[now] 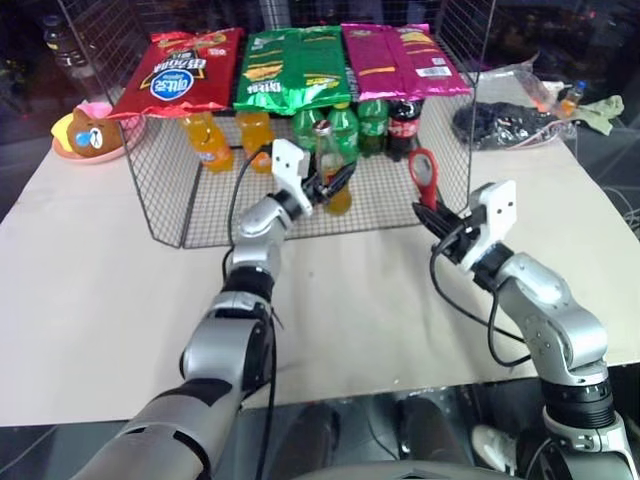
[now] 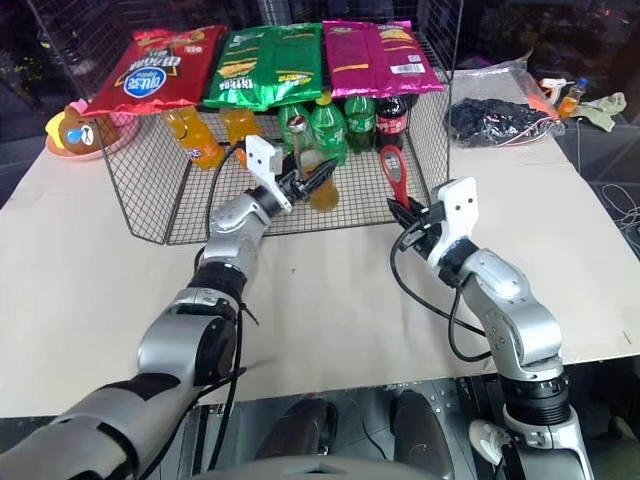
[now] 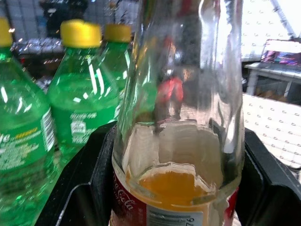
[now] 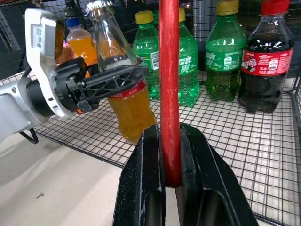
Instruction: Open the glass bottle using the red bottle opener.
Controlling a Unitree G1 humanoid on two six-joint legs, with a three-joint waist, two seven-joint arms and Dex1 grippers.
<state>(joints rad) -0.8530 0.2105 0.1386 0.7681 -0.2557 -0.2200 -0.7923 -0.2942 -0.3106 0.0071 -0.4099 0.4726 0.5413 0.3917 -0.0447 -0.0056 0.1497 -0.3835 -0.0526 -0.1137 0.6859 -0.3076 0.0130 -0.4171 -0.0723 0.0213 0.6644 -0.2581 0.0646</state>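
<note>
The glass bottle (image 1: 324, 150) of orange drink is held a little tilted just over the wire shelf floor, its metal cap on. My left gripper (image 1: 335, 181) reaches in from the front, and its black fingers (image 3: 94, 183) press both sides of the bottle at the red label, shut on it. The red bottle opener (image 1: 423, 175) stands upright to the right of the bottle, its oval loop on top. My right gripper (image 1: 437, 216) is shut on its straight handle (image 4: 168, 94) just in front of the shelf. A hand's width separates opener and bottle.
A wire cage (image 1: 170, 200) encloses the shelf, with three snack bags (image 1: 290, 65) lying on its top. Behind the glass bottle stand green bottles (image 1: 345, 128), a cola bottle (image 1: 404, 122) and orange plastic bottles (image 1: 208, 142). A bear toy (image 1: 88, 135) lies far left, a dark bag (image 1: 500, 125) far right.
</note>
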